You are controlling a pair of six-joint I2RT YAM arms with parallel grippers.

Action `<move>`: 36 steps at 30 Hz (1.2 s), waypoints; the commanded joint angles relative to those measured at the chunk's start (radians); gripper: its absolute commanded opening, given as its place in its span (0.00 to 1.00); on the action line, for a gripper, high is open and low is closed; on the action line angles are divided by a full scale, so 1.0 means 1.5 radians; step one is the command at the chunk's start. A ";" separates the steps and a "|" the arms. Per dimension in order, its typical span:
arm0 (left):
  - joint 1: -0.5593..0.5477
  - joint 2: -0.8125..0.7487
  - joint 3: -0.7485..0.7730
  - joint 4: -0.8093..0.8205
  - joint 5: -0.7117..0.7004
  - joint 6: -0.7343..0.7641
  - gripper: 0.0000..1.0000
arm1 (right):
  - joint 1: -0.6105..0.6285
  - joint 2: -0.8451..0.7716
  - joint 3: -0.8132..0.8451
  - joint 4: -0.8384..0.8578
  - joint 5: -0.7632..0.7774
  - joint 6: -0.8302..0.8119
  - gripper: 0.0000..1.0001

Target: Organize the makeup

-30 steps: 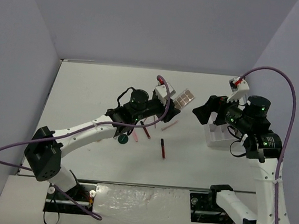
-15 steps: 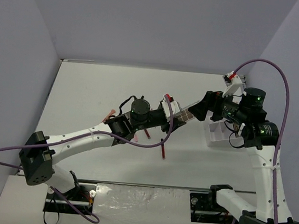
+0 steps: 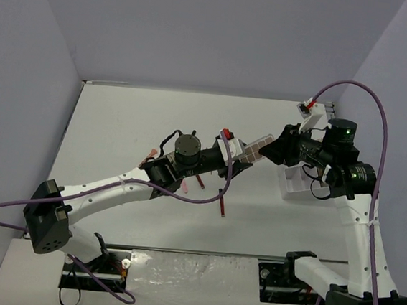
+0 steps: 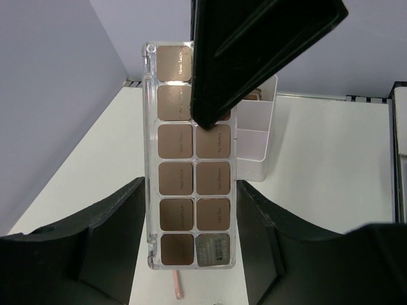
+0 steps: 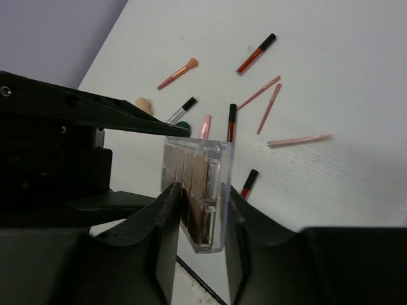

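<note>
Toward the near edge of the white table [image 3: 113,122], a dark-red stick [image 3: 222,203] lay alone. Beyond it, the brown eyeshadow palette [image 4: 194,210] hung in the air above the table, held between the two arms. The left gripper [image 3: 241,155] was clamped on its near end. The right gripper [image 3: 268,150] had its fingers pressed against both sides of the far end. Below the palette lay loose makeup: an orange-tipped brush [image 5: 178,74], a red tube [image 5: 256,54] and thin pink pencils [image 5: 268,108]. The white tray [image 3: 294,184] stood further right. Pale violet walls [image 3: 201,30] closed in the table at the back and on both sides.
</note>
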 commanded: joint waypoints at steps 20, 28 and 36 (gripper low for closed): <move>-0.001 -0.070 0.037 -0.161 -0.242 -0.120 0.97 | 0.003 -0.049 -0.008 0.010 0.240 -0.127 0.00; 0.114 -0.196 0.078 -0.597 -0.431 -0.260 0.97 | 0.004 -0.033 -0.032 0.006 0.485 -0.201 0.00; 0.298 -0.339 0.005 -0.699 -0.374 -0.243 0.97 | -0.001 -0.008 -0.049 0.030 0.653 -0.241 0.00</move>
